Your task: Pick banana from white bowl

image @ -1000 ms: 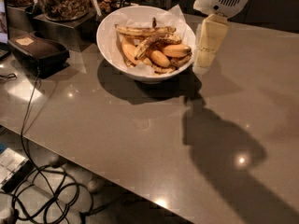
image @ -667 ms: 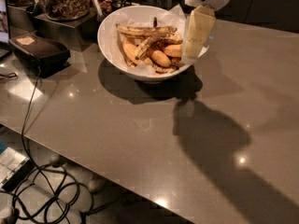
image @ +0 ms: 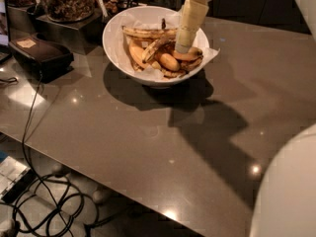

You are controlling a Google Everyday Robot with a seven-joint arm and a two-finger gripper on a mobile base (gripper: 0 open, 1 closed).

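The white bowl (image: 116, 38) stands at the back middle of the grey table, lined with crumpled white paper. Several bananas lie in it. The long slim banana (image: 148, 32) with dark brown streaks lies across the far side of the bowl. Short plump yellow-orange bananas (image: 168, 61) lie in the middle. My gripper (image: 181, 48) comes down from the top right, cream-coloured, with its tip high above the bowl's right half, over a brown banana (image: 190, 55). It is to the right of the long banana's end.
A black box (image: 39, 54) sits left of the bowl. Glass jars of nuts (image: 64, 0) stand behind it. Cables (image: 49, 204) lie on the floor below the table's front-left edge. My white body (image: 291, 191) fills the bottom right corner.
My gripper has moved left, from beside the bowl's right rim to above the bowl of bananas. The bananas have not moved.
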